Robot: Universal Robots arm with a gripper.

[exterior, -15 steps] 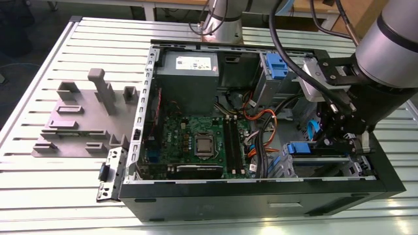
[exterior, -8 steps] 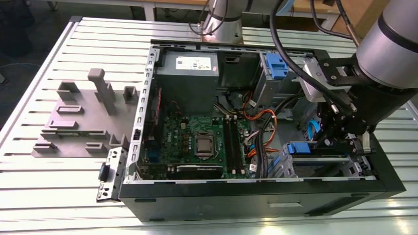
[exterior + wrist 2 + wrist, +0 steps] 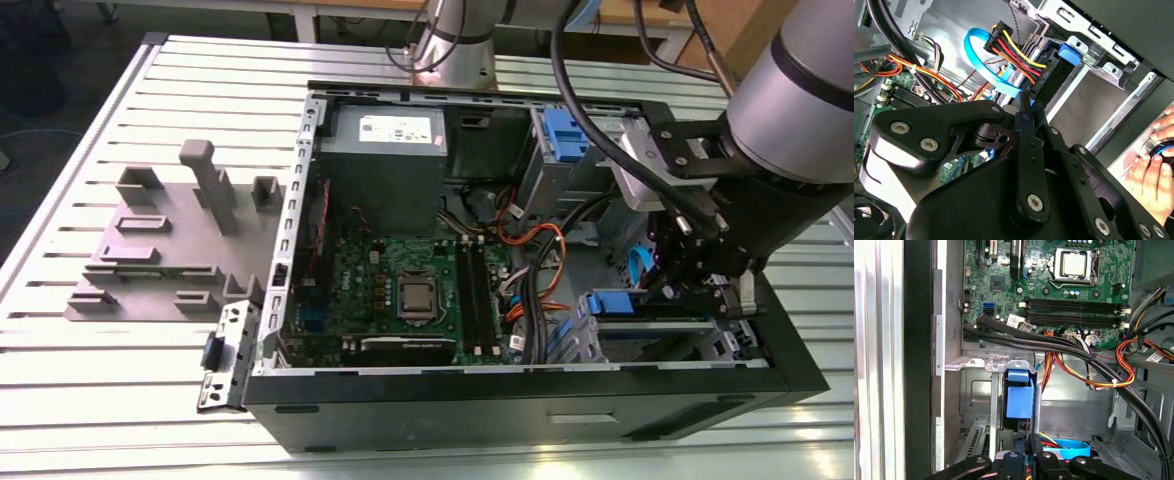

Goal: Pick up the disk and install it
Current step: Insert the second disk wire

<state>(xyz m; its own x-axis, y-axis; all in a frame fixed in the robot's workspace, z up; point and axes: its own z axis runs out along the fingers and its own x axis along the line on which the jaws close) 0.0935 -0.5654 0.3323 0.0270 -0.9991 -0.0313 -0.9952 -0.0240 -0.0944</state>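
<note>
Cables [image 3: 1074, 352] crowd claw [image 3: 1029, 452] beside blue latch [image 3: 1019, 399].

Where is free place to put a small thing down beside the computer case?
Bare slats of the table lie around the grey fixture, on the exterior view's left. Inside the case it is crowded: cables and the claw.

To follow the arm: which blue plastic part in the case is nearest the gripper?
The lower blue part, beside the gripper; the other sits by the power supply.
</note>
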